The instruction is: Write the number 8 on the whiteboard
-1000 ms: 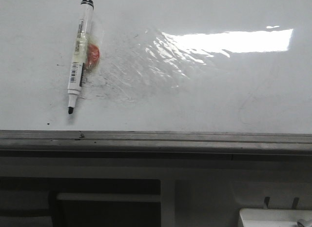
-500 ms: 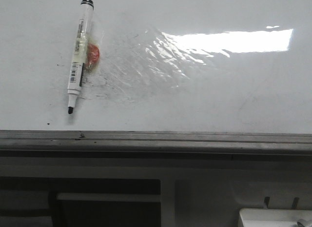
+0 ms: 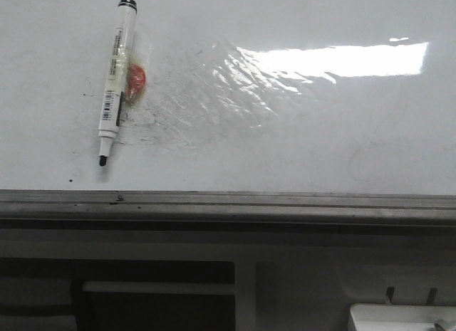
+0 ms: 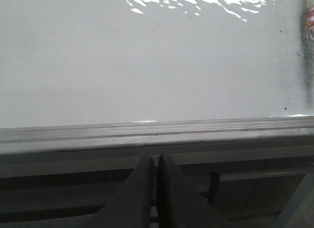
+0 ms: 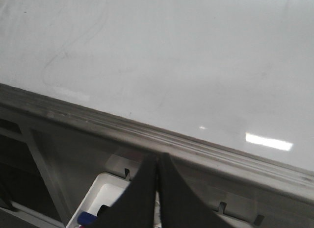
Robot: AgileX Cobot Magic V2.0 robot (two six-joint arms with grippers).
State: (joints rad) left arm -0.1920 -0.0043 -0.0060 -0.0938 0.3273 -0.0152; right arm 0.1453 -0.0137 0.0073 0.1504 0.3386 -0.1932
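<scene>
The whiteboard (image 3: 299,132) fills the upper front view, glossy white with grey smears and a wrinkled shiny patch (image 3: 214,82). No black number 8 shows on it. A white marker (image 3: 114,82) with a black cap end and bare black tip lies on the board at the left, next to an orange blob (image 3: 135,80). My left gripper (image 4: 156,157) is shut and empty below the board's grey edge rail (image 4: 157,132). My right gripper (image 5: 157,158) is shut and empty below the rail (image 5: 147,135). Neither gripper shows in the front view.
Below the rail (image 3: 228,205) are dark cabinet panels (image 3: 157,302). A white tray (image 3: 399,318) sits at the lower right; in the right wrist view (image 5: 105,198) it holds a blue-capped object (image 5: 86,219).
</scene>
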